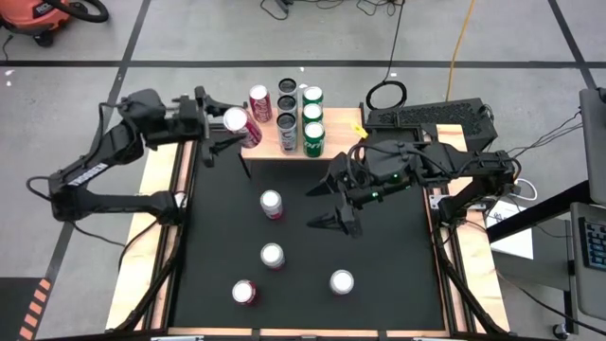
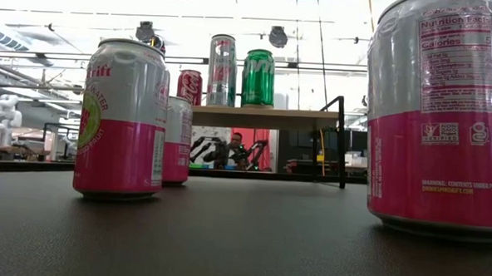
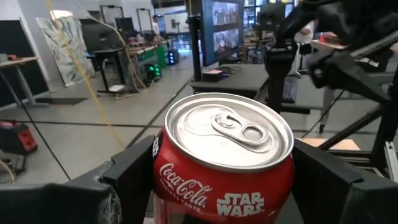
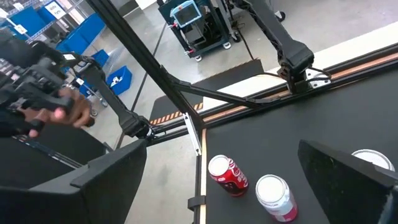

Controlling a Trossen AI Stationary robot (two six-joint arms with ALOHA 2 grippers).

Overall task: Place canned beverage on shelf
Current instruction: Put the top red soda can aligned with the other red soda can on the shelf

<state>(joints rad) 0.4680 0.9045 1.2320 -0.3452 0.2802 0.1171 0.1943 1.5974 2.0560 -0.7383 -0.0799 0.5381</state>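
Currently on record: the left gripper (image 1: 230,133), fingers closed around a red Coca-Cola can (image 1: 237,120), holds it at the left end of the shelf (image 1: 275,142), beside the red can (image 1: 259,98) already standing there; whether the held can touches the board cannot be told. From the left wrist view the Coca-Cola can (image 3: 224,158) sits upright between the two dark fingers (image 3: 134,165), silver top and pull tab facing up. Shelf, a small light-wood board at the far edge of the black table (image 1: 398,246), carries: one red can at the left, three dark-topped cans (image 1: 287,102) in the middle column, three green cans (image 1: 312,116) in the right column. In the low view the shelf (image 2: 264,115) stands on thin black legs with a red, a silver and a green can (image 2: 259,78) visible on it. Right gripper (image 1: 327,204), fingers spread wide and holding nothing, hangs over the table's middle, right of a pink-and-silver can (image 1: 272,203). Loose cans on the table: that one, a second (image 1: 273,256) nearer the front, a red one (image 1: 244,293) front left, a white-topped one (image 1: 342,282) front right.
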